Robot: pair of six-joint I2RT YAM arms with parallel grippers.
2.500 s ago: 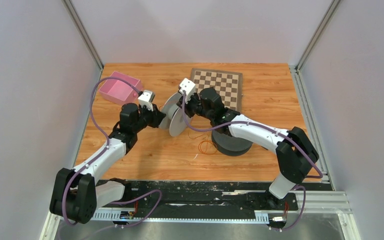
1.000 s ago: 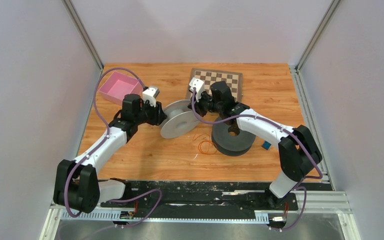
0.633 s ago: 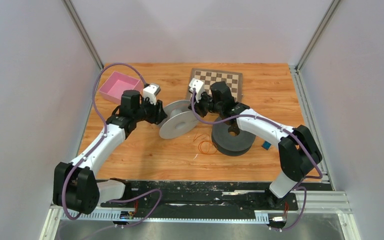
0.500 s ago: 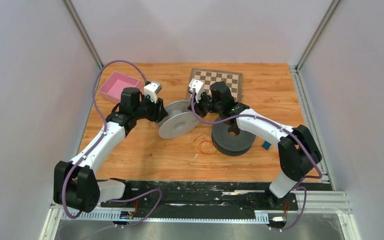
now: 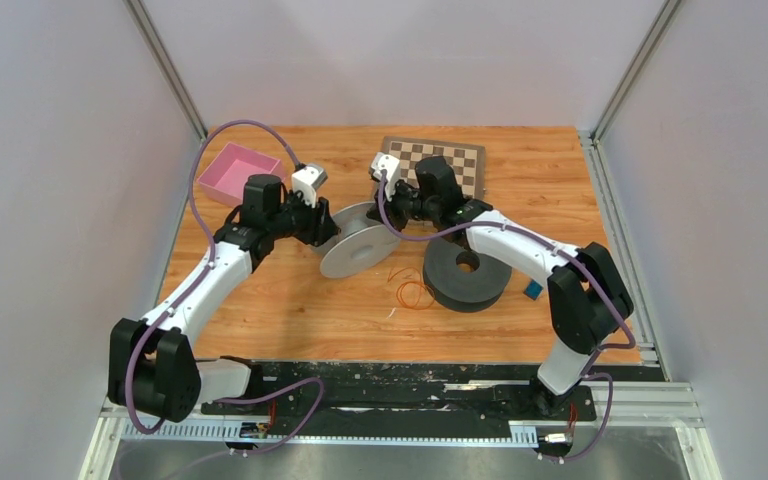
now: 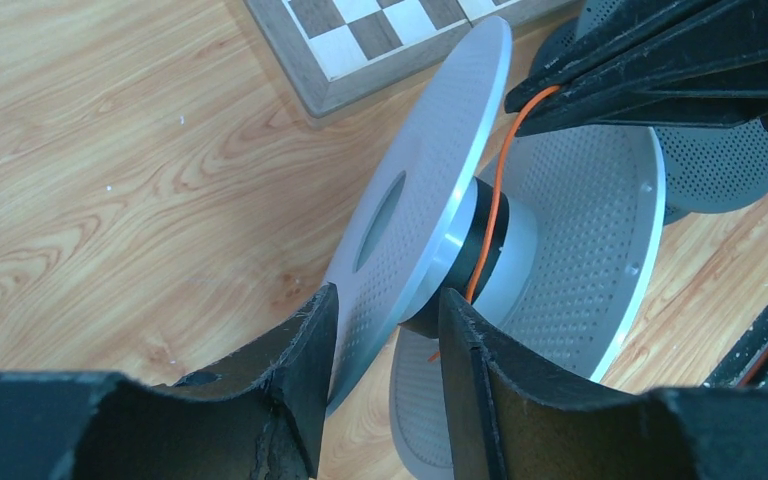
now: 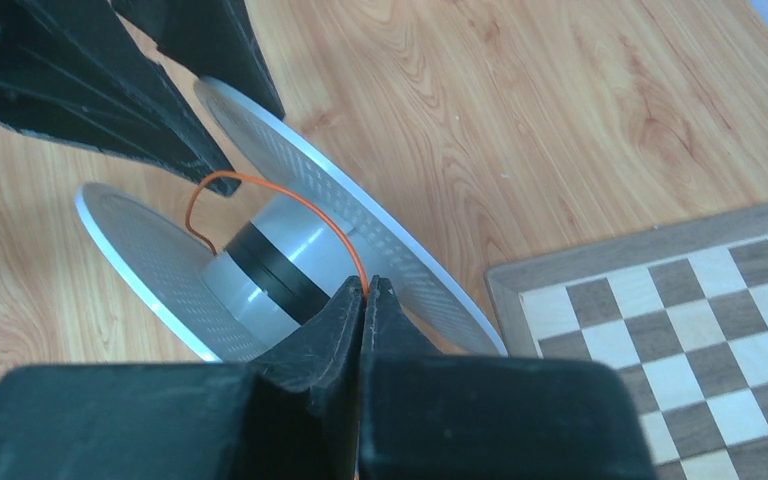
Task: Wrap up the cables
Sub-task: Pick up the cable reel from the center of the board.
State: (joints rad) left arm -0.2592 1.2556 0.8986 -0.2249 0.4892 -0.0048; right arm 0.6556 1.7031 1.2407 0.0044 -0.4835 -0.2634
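Note:
A grey spool is tilted at mid-table, its dark hub between two perforated flanges. My left gripper straddles the rim of the near flange, which touches its fingers, and is part open. My right gripper sits just right of the spool, shut on the thin orange cable. The cable arches from the fingertips over the hub. More of the orange cable lies in loose loops on the wood in front of the spool. In the top view the two grippers, left and right, flank the spool.
A big black spool lies flat under my right forearm. A chessboard is at the back, a pink box at the back left, and a small blue block right of the black spool.
The grey spool has gone from standing upright to tilted and lower. In the last second my right gripper shifted a little left with the cable, and my left wrist edged back.

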